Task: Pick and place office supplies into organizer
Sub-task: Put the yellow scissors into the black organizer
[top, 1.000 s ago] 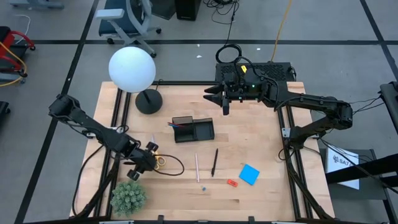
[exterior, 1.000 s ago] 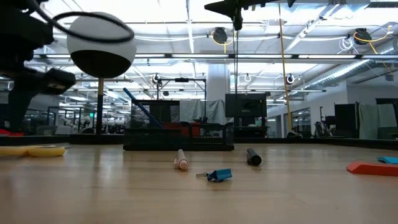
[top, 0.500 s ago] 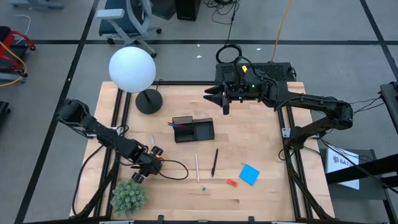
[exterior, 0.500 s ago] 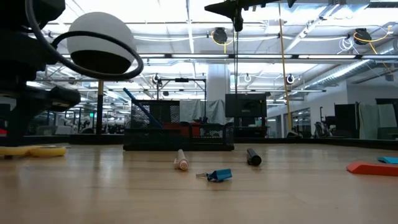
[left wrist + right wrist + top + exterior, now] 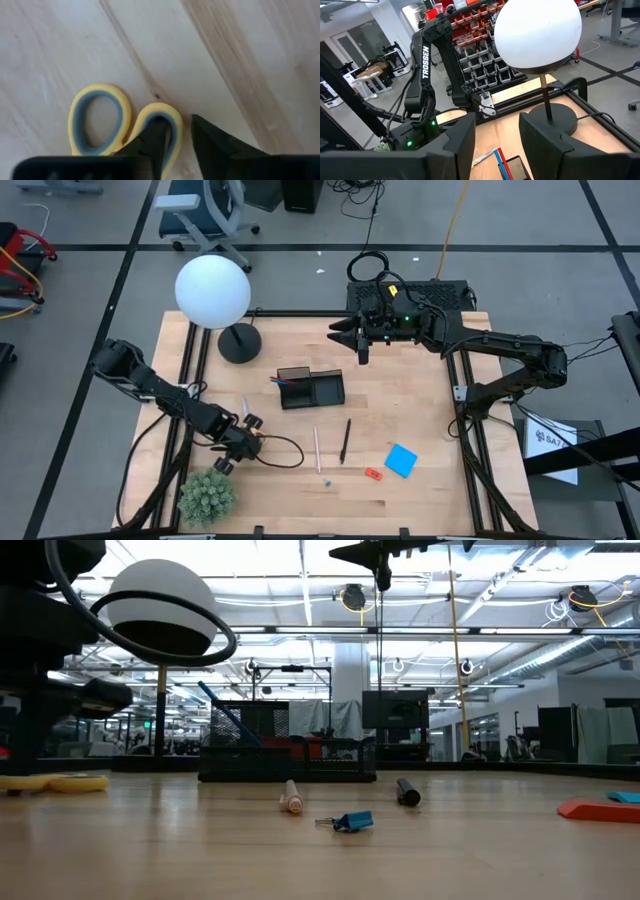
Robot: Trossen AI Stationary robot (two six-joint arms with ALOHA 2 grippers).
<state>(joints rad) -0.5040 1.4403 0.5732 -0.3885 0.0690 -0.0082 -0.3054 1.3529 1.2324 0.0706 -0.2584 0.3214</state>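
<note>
Since a second ago the left gripper (image 5: 176, 145) has swung down onto the yellow-handled scissors (image 5: 125, 120), near the green plant (image 5: 206, 496); its fingers straddle one handle loop, narrowed but not clamped. The right gripper (image 5: 497, 137) hangs parted, empty, unmoved beyond the black divided organizer (image 5: 310, 389).

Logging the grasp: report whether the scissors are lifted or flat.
Flat: the scissors lie on the table, left pincer straddling one handle loop.
</note>
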